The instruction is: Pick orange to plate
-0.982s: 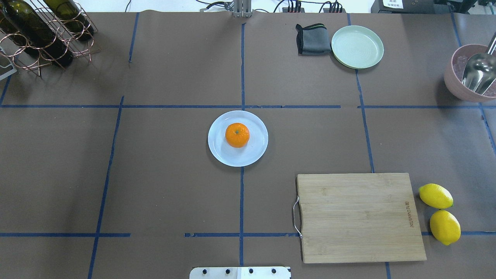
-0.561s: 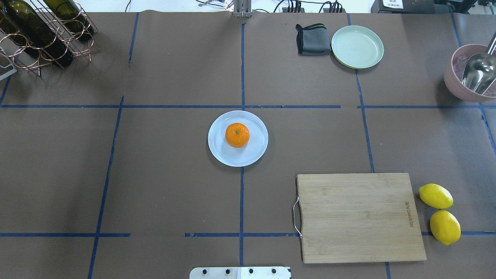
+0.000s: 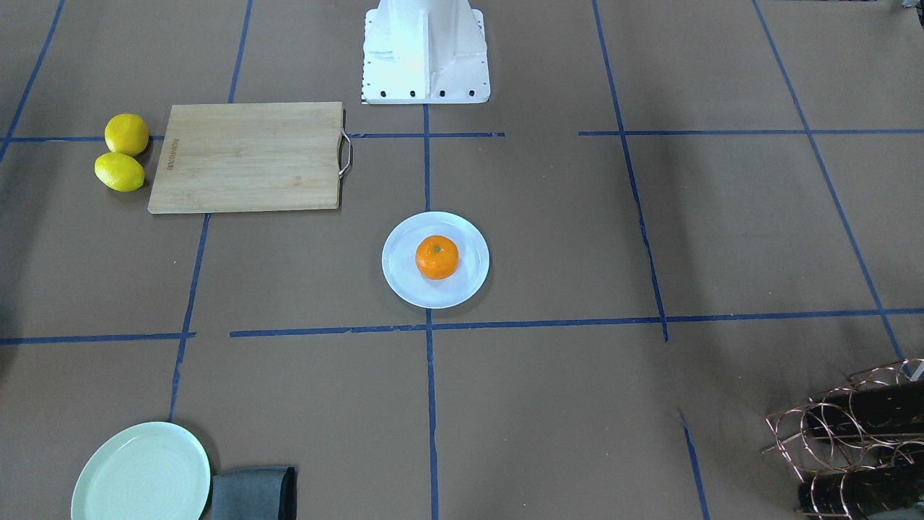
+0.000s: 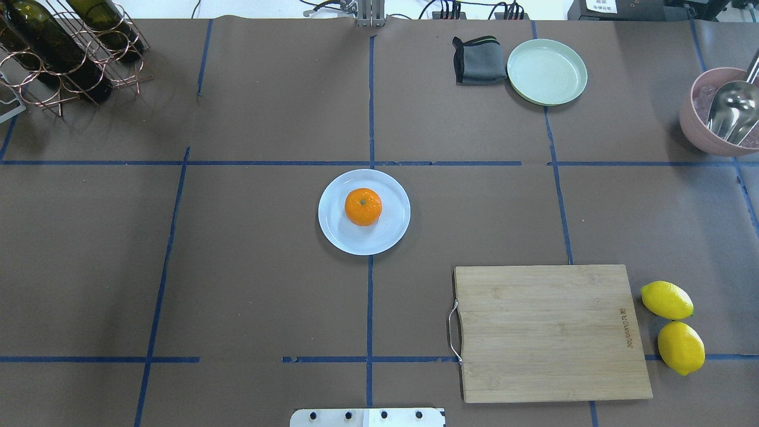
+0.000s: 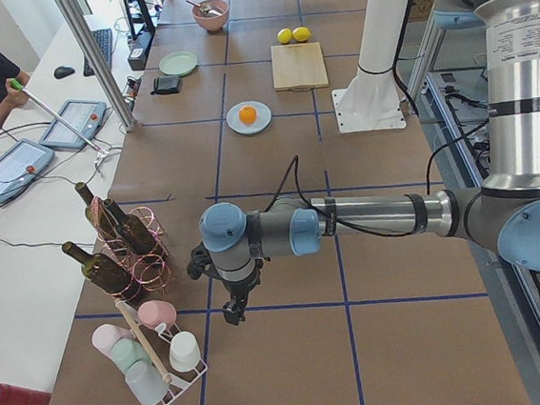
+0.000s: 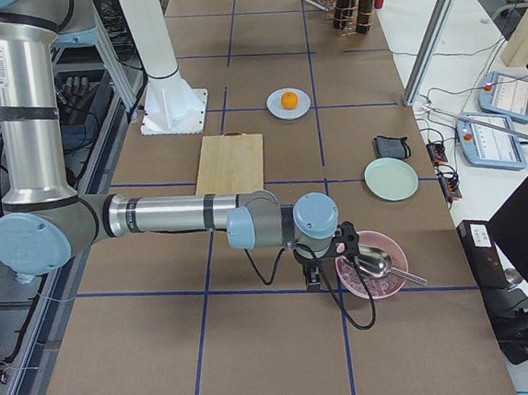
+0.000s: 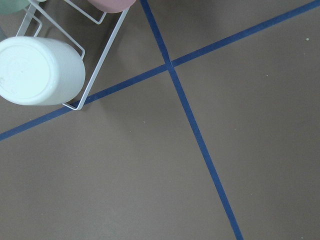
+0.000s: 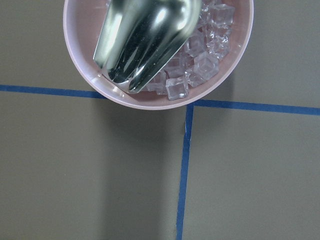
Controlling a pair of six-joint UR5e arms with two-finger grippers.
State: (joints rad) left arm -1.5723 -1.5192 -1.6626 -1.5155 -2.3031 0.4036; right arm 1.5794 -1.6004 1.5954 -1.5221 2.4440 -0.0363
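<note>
The orange [image 4: 363,206] rests on the pale bluish-white plate [image 4: 391,234] at the table's middle, stem dot up. The front-facing view shows the same: the orange [image 3: 436,257] sits near the centre of the plate [image 3: 465,285]. Neither gripper is near it. Far off at the table's left end, my left gripper [image 5: 233,311] hangs over bare paper beside the cup rack. At the right end, my right gripper [image 6: 315,276] hangs beside the pink bowl. Only the side views show them, so I cannot tell whether they are open or shut. The wrist views show no fingers.
A wooden cutting board [image 4: 551,332] lies front right with two lemons [image 4: 673,326] beside it. At the back right are a mint-green plate [image 4: 547,71] and a grey cloth [image 4: 479,60]. A pink bowl [image 8: 90,75] holds ice and a metal scoop. A bottle rack [image 4: 65,53] stands at the back left, and a cup rack [image 5: 156,362] at the left end.
</note>
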